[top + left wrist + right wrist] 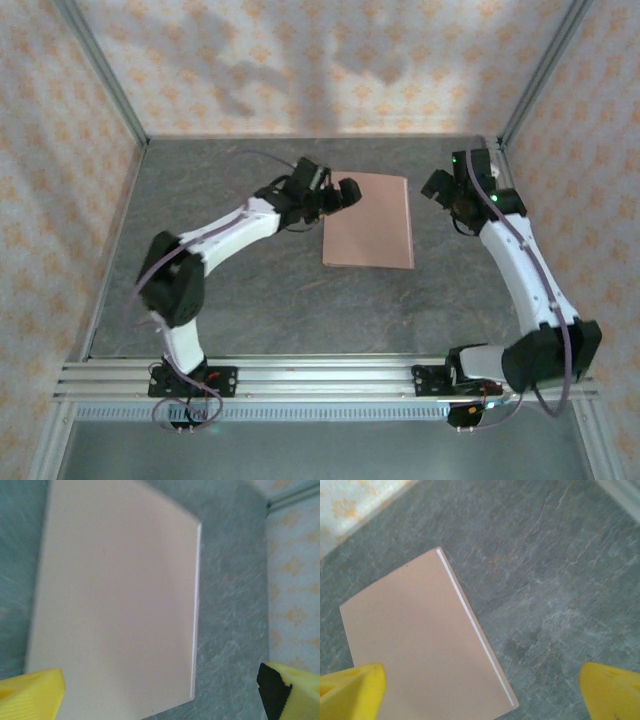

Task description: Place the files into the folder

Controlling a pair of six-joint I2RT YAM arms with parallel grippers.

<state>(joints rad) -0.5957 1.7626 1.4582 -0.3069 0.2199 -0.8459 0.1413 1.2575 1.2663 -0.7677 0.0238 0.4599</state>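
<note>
Fingers (30, 690) of the left gripper (345, 193) stand wide apart, and only their yellow tips show, cut off at the lower corners of the left wrist view. The fingers (352, 690) of the right gripper (440, 188) are likewise spread, cropped the same way in the right wrist view.

On the grey table (260, 300), past the middle and toward the far side, lies the folder (370, 220), closed and flat. Its long axis runs near to far, tilted only slightly. The left gripper sits over its far left corner and hides that corner from above; it does not touch the card. The right gripper is just beside the folder's far right corner, apart from it.

Of the files (475, 630) only a thin white line shows, running along one long edge of the folder in both wrist views; the sheets' printing is hidden under the cover. The left wrist picture is soft and blurred, and the folder's lower edge there runs out of the bottom of the picture.
</note>
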